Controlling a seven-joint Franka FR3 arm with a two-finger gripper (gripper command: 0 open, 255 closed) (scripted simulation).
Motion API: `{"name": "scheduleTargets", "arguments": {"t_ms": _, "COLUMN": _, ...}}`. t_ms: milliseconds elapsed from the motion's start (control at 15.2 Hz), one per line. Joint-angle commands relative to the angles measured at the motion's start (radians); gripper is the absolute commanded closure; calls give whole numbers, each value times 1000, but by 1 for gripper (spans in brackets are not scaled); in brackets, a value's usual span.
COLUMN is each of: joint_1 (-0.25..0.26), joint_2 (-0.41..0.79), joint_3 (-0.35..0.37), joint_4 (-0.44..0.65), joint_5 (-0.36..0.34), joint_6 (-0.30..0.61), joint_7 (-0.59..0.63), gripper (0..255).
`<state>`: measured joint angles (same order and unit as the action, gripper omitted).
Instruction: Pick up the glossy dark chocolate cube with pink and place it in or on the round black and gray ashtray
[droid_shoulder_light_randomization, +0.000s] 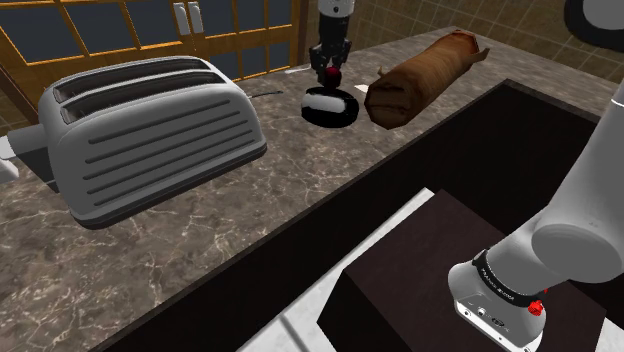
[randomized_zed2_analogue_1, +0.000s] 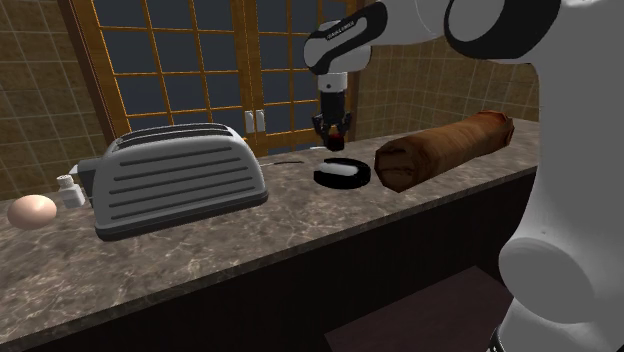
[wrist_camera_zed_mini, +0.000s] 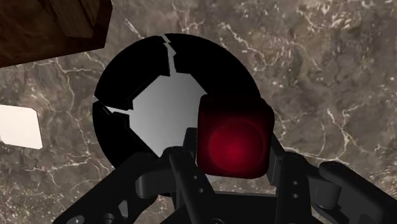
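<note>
The tool (wrist_camera_zed_mini: 232, 153) clasps the dark, red-faced cube (wrist_camera_zed_mini: 235, 127) above the ashtray (wrist_camera_zed_mini: 156, 108) on the worktop (wrist_camera_zed_mini: 318, 63), so it should centre over the grey middle and lower close before letting go.

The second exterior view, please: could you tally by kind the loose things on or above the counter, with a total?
Toaster: 1
Ashtray: 1
Dark red cube, held in the gripper: 1
Brown loaf-like roll: 1
Pale egg-shaped thing: 1
Small white item: 1
Total: 6
</note>
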<state>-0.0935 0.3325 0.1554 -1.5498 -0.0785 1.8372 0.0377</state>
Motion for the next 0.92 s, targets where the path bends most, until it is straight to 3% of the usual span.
{"name": "scheduleTargets", "arguments": {"t_ms": 0, "joint_1": -19, "joint_2": 46, "joint_3": -13, "joint_4": 67, "joint_5": -3, "joint_6": -20, "joint_7": -34, "gripper": 255}}
{"name": "scheduleTargets", "arguments": {"t_ms": 198, "joint_1": -48, "joint_2": 143, "joint_3": -32, "joint_4": 215, "joint_5": -8, "joint_6": -69, "joint_7": -90, "gripper": 255}}
{"name": "scheduleTargets", "arguments": {"t_ms": 858, "joint_1": -51, "joint_2": 161, "joint_3": -34, "joint_4": 108, "joint_5": -13, "joint_6": 55, "joint_7": -83, "gripper": 255}}
